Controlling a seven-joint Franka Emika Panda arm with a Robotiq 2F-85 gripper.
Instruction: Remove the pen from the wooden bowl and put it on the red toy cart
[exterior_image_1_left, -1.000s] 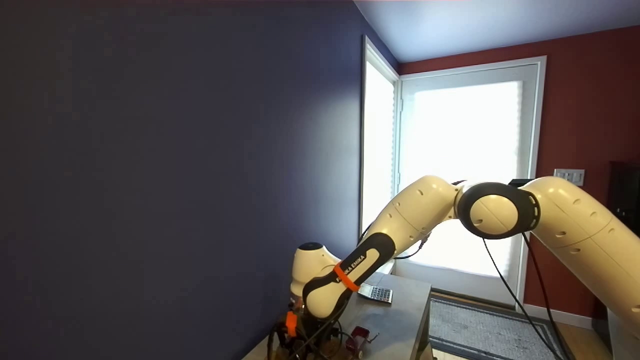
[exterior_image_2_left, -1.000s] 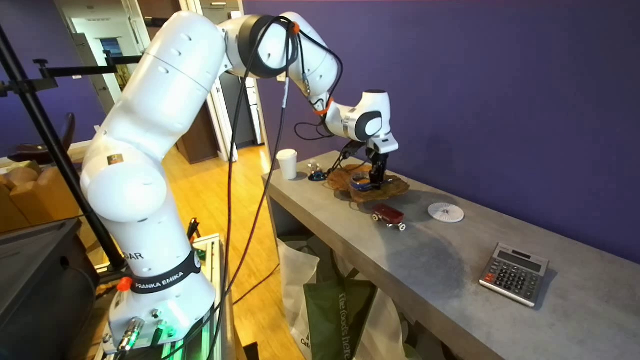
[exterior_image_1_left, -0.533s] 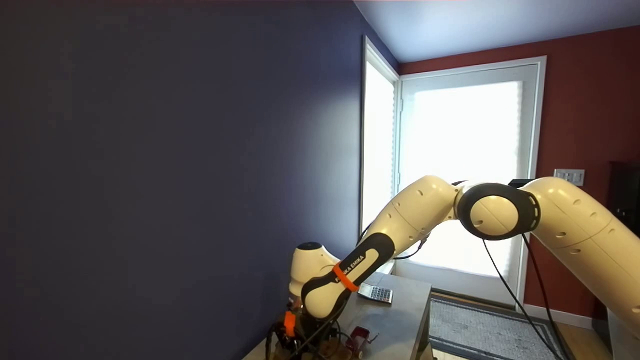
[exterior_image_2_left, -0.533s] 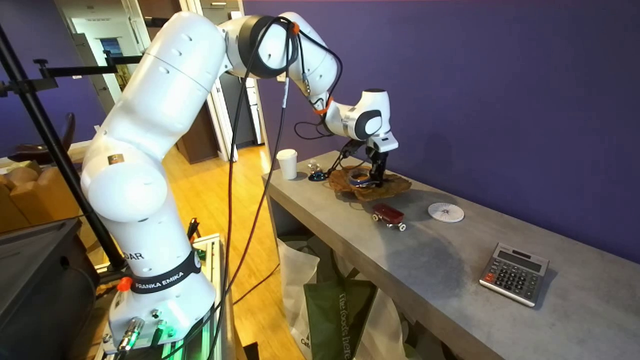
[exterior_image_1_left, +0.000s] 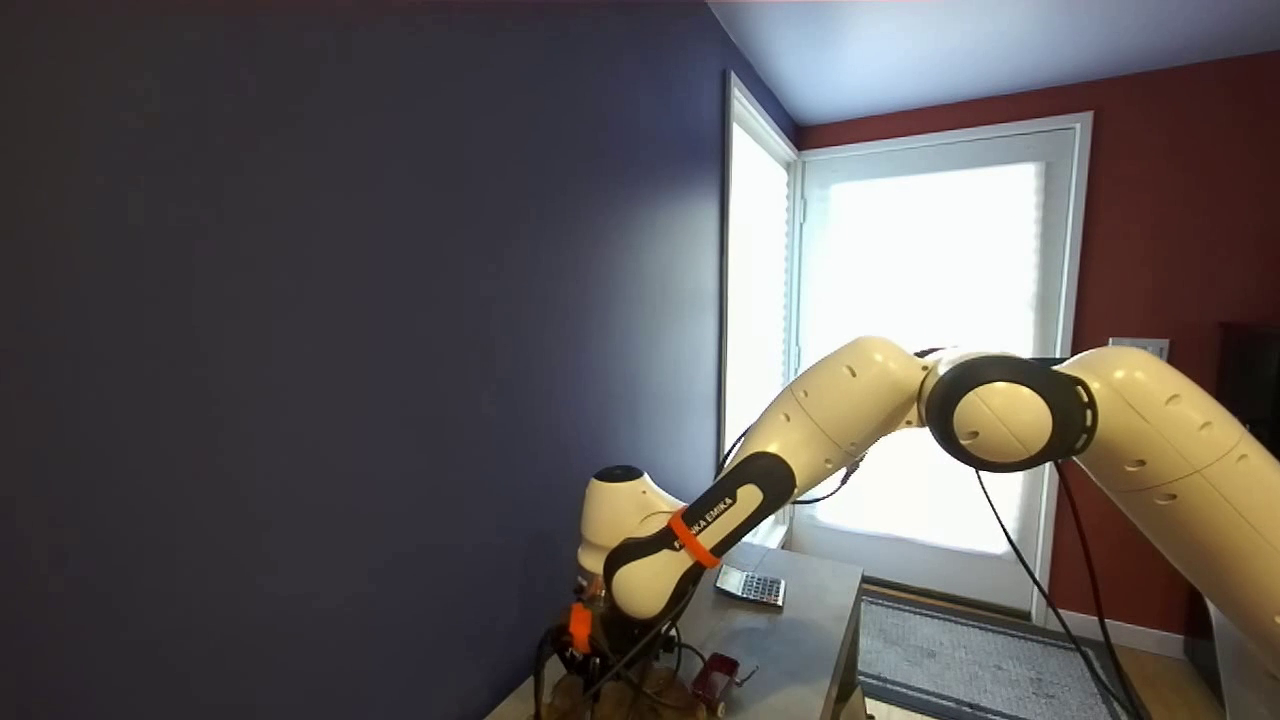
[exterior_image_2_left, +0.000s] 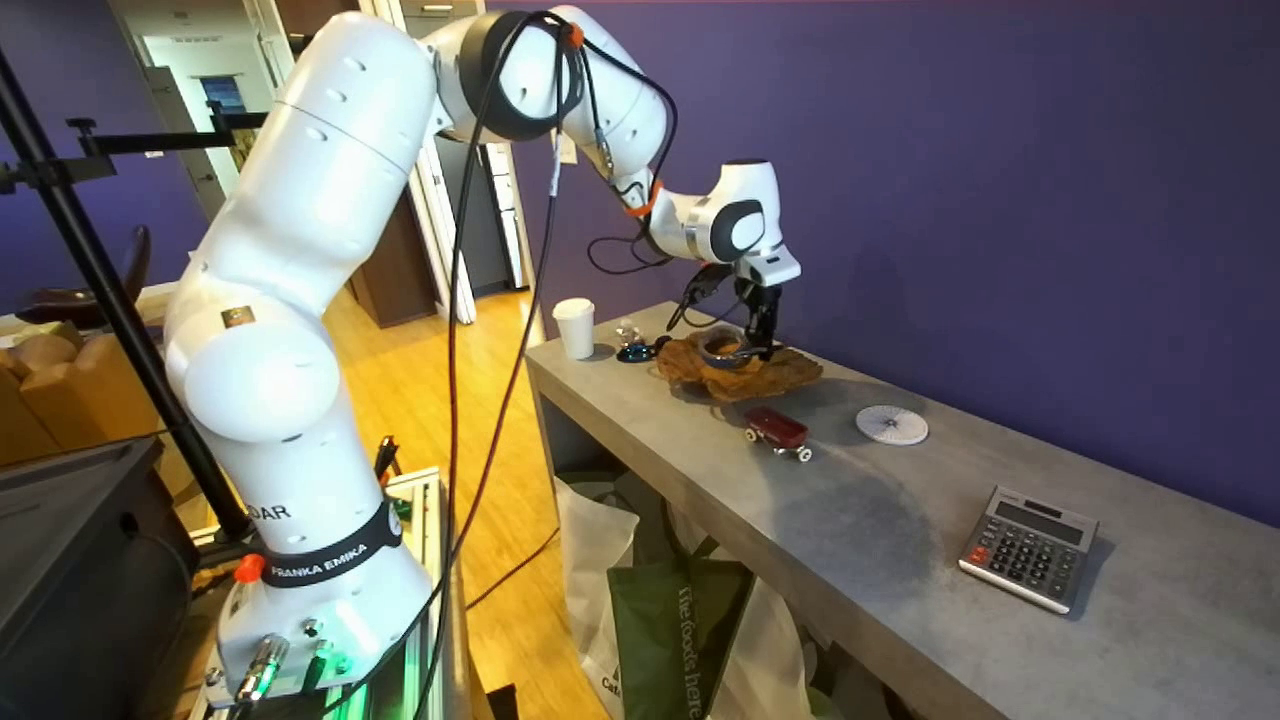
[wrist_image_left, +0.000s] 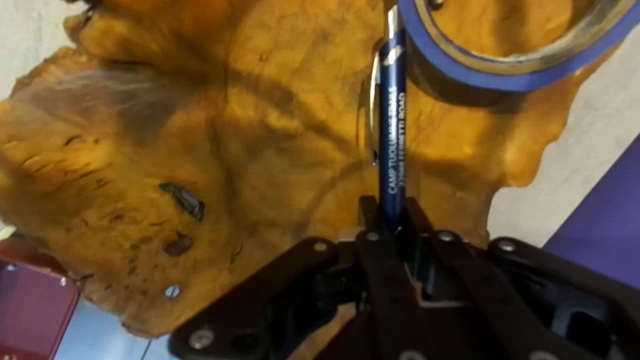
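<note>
My gripper (wrist_image_left: 393, 214) is shut on the lower end of a dark blue pen (wrist_image_left: 392, 120) with white lettering. The pen points away from the fingers, and its silver end lies beside the tape roll. In an exterior view, my gripper (exterior_image_2_left: 767, 350) holds the pen a little above the wooden bowl (exterior_image_2_left: 785, 377), a brown, irregular piece that fills much of the wrist view (wrist_image_left: 165, 145). The red toy cart (exterior_image_2_left: 776, 427) stands on the counter in front of the bowl. It also shows at the wrist view's lower left corner (wrist_image_left: 32, 312) and in an exterior view (exterior_image_1_left: 714, 680).
A blue tape roll (wrist_image_left: 505, 75) sits in the bowl beside the pen. A white disc (exterior_image_2_left: 892, 425) and a calculator (exterior_image_2_left: 1030, 548) lie on the counter (exterior_image_2_left: 860, 520). A white cup (exterior_image_2_left: 575, 330) stands at the far end. A purple wall (exterior_image_2_left: 950, 200) runs behind the counter.
My gripper has risen a little from the wooden bowl with the pen in it, and the arm has lifted. The cart and the other objects have stayed in place.
</note>
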